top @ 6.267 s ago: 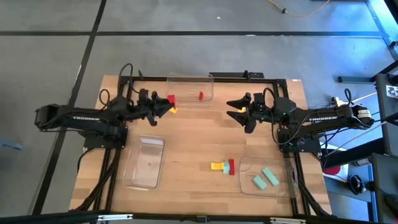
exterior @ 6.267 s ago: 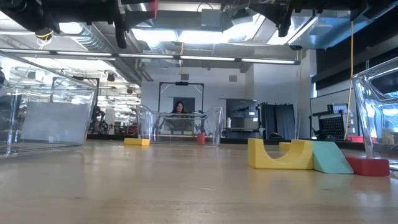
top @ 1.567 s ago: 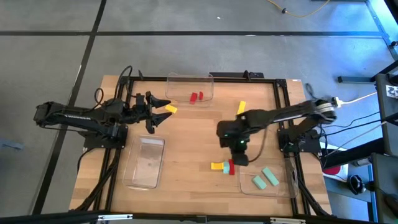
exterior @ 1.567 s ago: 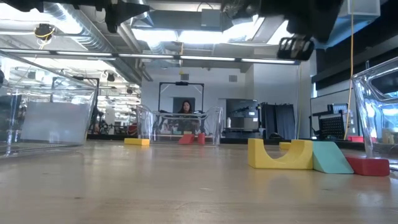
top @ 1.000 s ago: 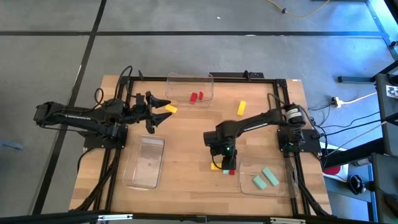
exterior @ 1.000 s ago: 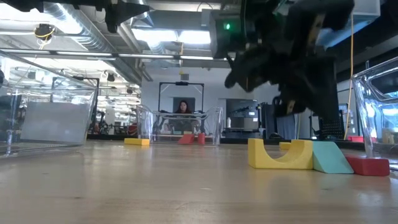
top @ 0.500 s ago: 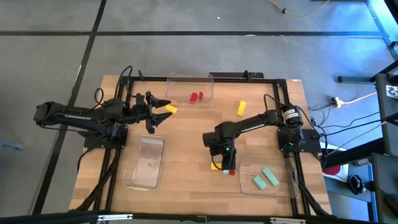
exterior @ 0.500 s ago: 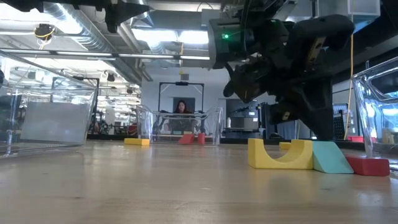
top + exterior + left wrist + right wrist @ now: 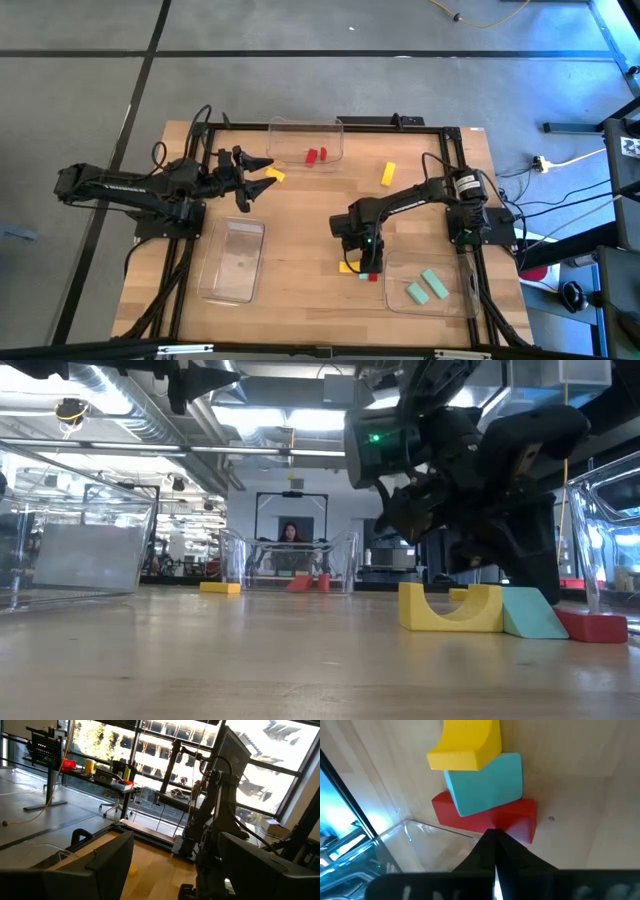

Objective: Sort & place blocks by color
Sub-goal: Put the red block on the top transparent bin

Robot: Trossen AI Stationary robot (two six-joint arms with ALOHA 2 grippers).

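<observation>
The right gripper (image 9: 371,262), clenched and empty, hangs over touching yellow (image 9: 466,744), teal (image 9: 487,781) and red blocks (image 9: 490,820) near the desk's (image 9: 300,215) front edge. The left gripper (image 9: 262,173) waits spread open near the back-left corner.

No text, label or number except the name TROSSEN on the arms can be read anywhere in these views.

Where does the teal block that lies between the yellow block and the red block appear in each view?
High view: partly hidden under the right gripper, beside the yellow arch block.
Low view: teal wedge block, right of the yellow arch, left of the red block.
Left wrist view: not in it.
Right wrist view: centre, between yellow and red, beyond the shut jaws.
Shared landmark: the yellow arch block touching it.
</observation>
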